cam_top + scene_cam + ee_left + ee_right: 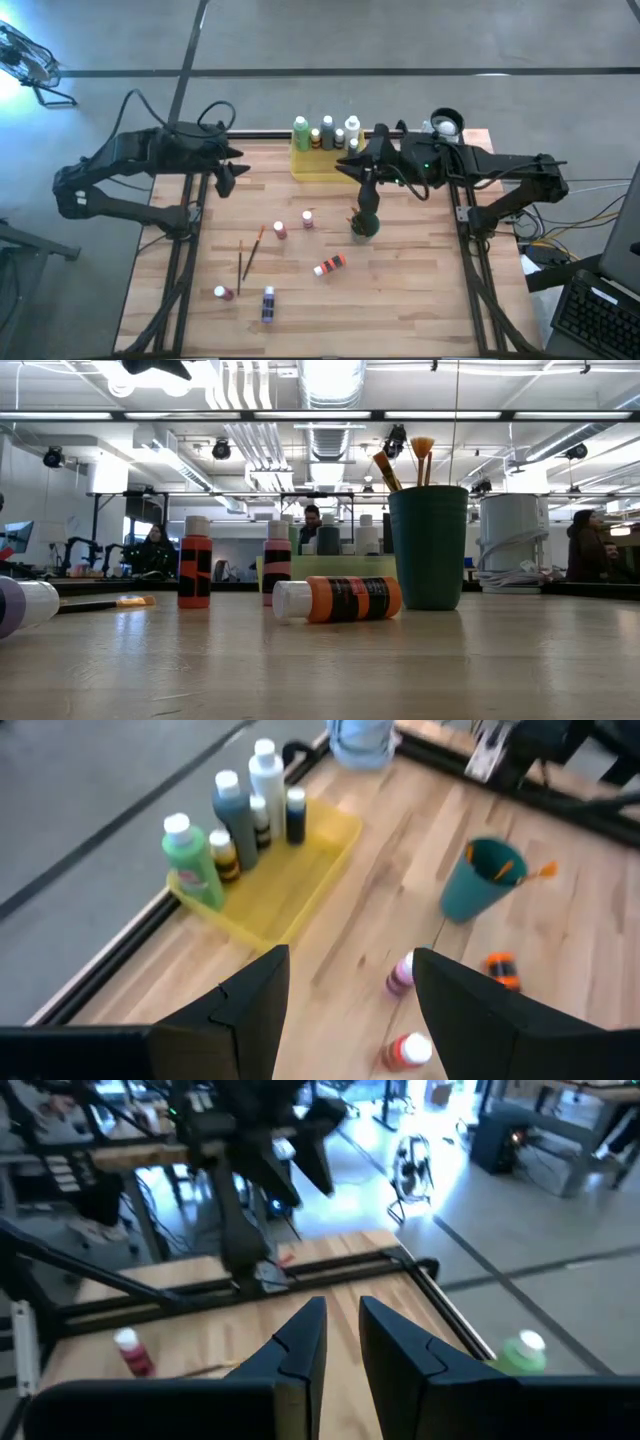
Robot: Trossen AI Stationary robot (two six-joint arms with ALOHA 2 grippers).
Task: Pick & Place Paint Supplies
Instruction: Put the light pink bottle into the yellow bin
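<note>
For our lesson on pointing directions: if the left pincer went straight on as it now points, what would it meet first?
Probably the bare light wooden table top, beside the small white-capped purple paint bottle. The open left pincer tilts downward, and depth is unclear, so the bottle might come first.

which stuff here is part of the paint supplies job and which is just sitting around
Part of the job:
- loose paint bottles, e.g. the orange one lying down
- bottles already in the yellow tray
- loose paintbrushes
- brushes in the green cup

Just there:
- white roll
- floor fan
</note>
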